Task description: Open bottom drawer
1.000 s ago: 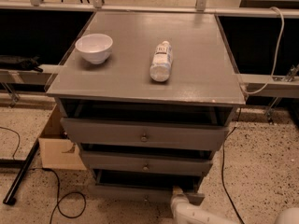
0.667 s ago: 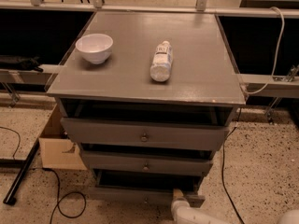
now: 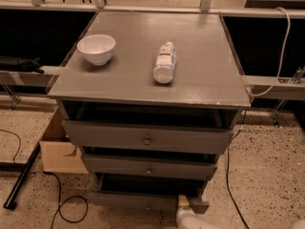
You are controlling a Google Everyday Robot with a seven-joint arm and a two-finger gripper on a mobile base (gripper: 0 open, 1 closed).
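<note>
Cabinet: grey cabinet point(image 3: 147, 137) with three drawers stacked under a flat worktop point(image 3: 205, 66).
Bottom drawer: the bottom drawer point(image 3: 124, 200) is the lowest of the cabinet's three. Its front stands out from the cabinet body, with a dark gap open behind it, and it has a small round knob point(image 3: 149, 205) at its centre.
Gripper: the gripper point(image 3: 185, 203) is low at the cabinet's front right, against the right part of the bottom drawer's front. The pale arm point(image 3: 190, 219) runs off below it.
Gripper state: cannot tell whether it is released or clenched.
Bowl: a white bowl point(image 3: 96, 48) stands upright at the cabinet top's left.
Bottle: a clear bottle point(image 3: 165, 62) lies on its side near the cabinet top's middle.
Box: a cardboard box point(image 3: 56, 149) sits on the floor, touching the cabinet's left side.
</note>
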